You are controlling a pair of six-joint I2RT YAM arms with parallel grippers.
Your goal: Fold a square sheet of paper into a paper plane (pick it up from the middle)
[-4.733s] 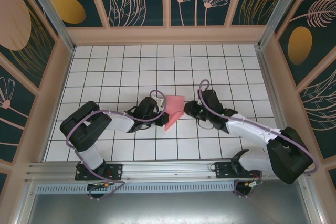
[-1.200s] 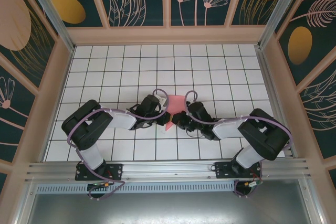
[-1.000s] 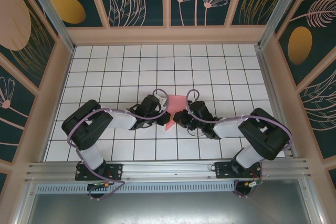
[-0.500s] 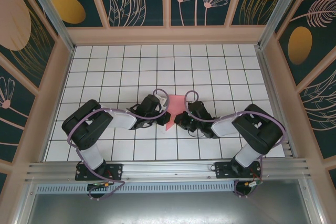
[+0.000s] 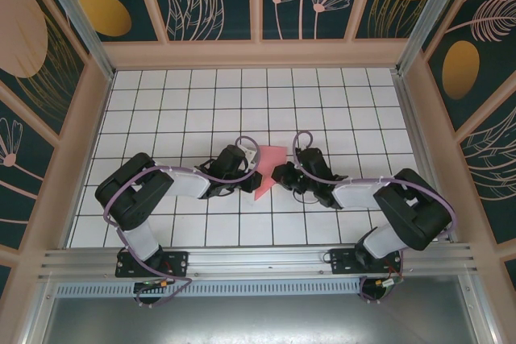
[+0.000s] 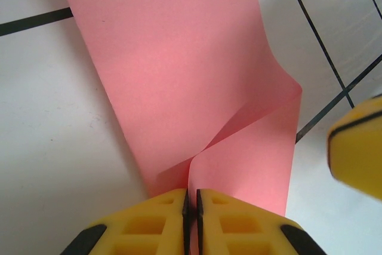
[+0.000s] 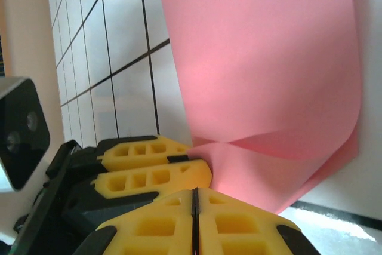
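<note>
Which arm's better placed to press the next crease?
Probably right. Left gripper is shut on the paper, anchoring its fold; right gripper is shut beside the raised flap, grip unclear, so freer to flatten it.

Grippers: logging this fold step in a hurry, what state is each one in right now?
Left gripper: shut on the pink paper.
Right gripper: shut, tips at the pink paper; whether it pinches it cannot be told.
</note>
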